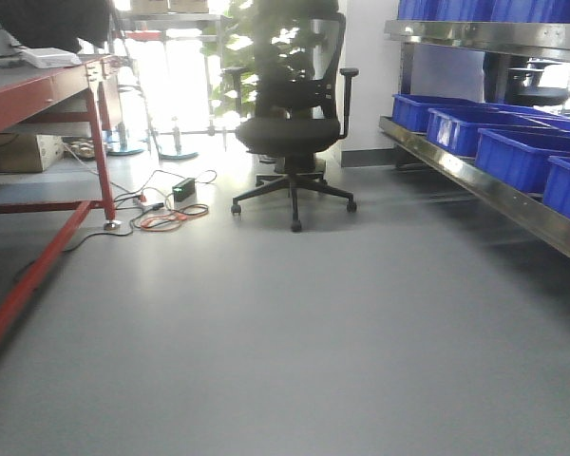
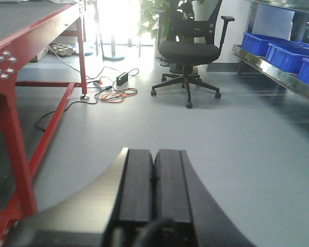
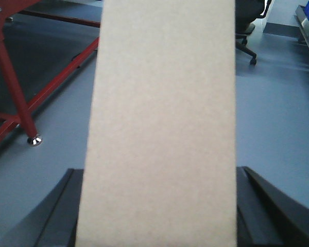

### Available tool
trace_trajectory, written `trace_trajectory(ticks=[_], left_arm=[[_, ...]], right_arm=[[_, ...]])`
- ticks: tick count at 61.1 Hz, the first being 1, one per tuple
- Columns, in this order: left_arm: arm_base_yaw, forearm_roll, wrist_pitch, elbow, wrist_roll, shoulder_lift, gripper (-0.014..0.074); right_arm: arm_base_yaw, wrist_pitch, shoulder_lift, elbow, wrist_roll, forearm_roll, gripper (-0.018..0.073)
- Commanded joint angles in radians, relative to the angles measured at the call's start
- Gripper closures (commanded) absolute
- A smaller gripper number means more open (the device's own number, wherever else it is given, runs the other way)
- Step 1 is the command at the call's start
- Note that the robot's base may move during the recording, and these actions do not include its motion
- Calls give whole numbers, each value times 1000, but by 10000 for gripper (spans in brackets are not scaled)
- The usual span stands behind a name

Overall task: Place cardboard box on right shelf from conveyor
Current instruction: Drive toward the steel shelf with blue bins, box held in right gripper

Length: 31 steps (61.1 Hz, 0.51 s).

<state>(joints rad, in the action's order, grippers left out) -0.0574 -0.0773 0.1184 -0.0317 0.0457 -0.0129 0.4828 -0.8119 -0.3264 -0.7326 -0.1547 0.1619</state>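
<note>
The tan cardboard box (image 3: 159, 123) fills the middle of the right wrist view, standing lengthwise away from the camera. My right gripper (image 3: 158, 172) is shut on it, with a dark finger pressed against each long side. It hangs over the grey floor. My left gripper (image 2: 154, 154) is shut with nothing in it, its two black pads touching. The conveyor (image 2: 26, 18), a dark grey belt on a red frame, stands to the left. At the right runs the right shelf (image 1: 475, 176), with its shiny steel lip. Neither gripper shows in the front view.
Several blue bins (image 1: 522, 152) sit on the steel shelf. A black office chair (image 1: 293, 123) stands ahead at mid-floor. Cables and a black adapter (image 1: 176, 201) lie beside the red conveyor leg (image 1: 104, 161). A white device (image 1: 47, 57) rests on the conveyor top.
</note>
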Motion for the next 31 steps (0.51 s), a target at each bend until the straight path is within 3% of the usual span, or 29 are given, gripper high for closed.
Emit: trace_trajectory(ticks=[1, 31], left_arm=[[-2, -6, -88, -9, 0, -14, 712], [-2, -6, -88, -9, 0, -14, 713]], right_arm=[[-6, 98, -12, -28, 9, 15, 419], [-6, 99, -12, -28, 9, 15, 419]])
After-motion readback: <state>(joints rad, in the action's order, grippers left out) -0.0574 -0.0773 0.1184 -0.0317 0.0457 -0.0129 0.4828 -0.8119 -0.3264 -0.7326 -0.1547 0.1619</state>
